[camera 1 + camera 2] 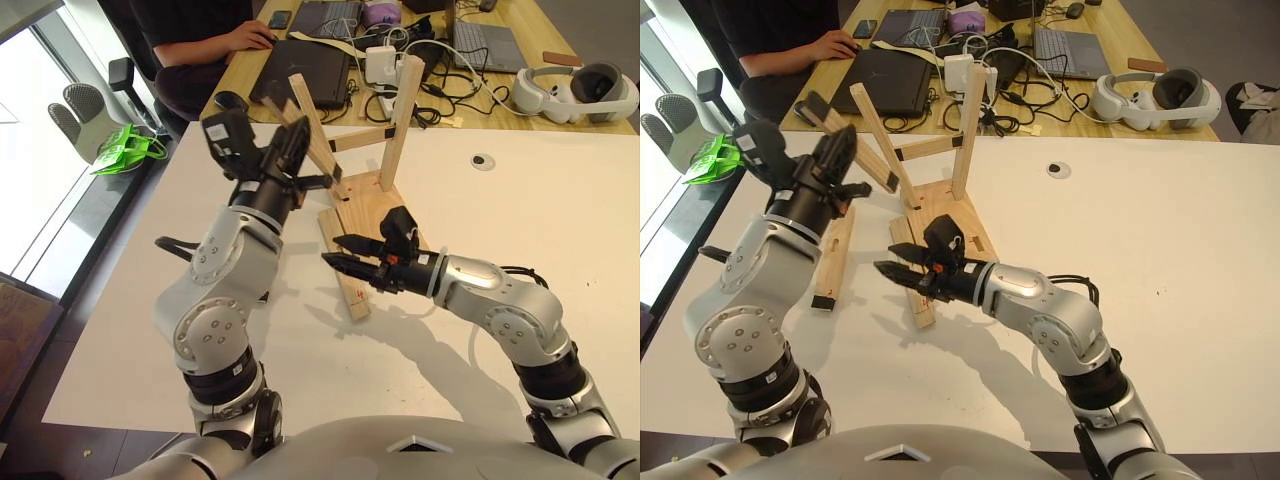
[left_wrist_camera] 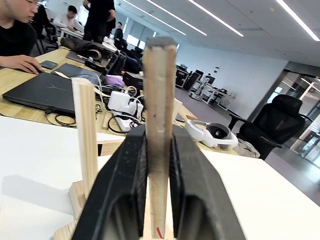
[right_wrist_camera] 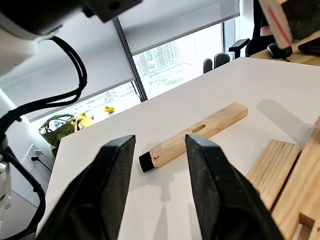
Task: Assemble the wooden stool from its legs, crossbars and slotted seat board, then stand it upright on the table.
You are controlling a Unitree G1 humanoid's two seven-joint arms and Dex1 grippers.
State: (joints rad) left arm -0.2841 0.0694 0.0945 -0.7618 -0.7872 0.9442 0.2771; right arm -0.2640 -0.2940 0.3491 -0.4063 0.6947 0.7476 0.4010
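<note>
I stand in an open-plan office. My white surface (image 1: 560, 200) sits beside a long wooden desk (image 1: 228, 72) crowded with work gear: a closed black laptop (image 1: 305, 70), a second laptop (image 1: 485, 40), a white charger block (image 1: 383, 62) in a tangle of cables (image 1: 450, 95), and a white VR headset. From my left wrist I see long strip lights (image 2: 210, 22) running along the ceiling, a black swivel chair (image 2: 267, 125) and more desks (image 2: 210, 92) farther back. From my right wrist, a tall window (image 3: 210, 50) under a roller blind (image 3: 175, 15) looks out on city towers (image 3: 150, 62).
</note>
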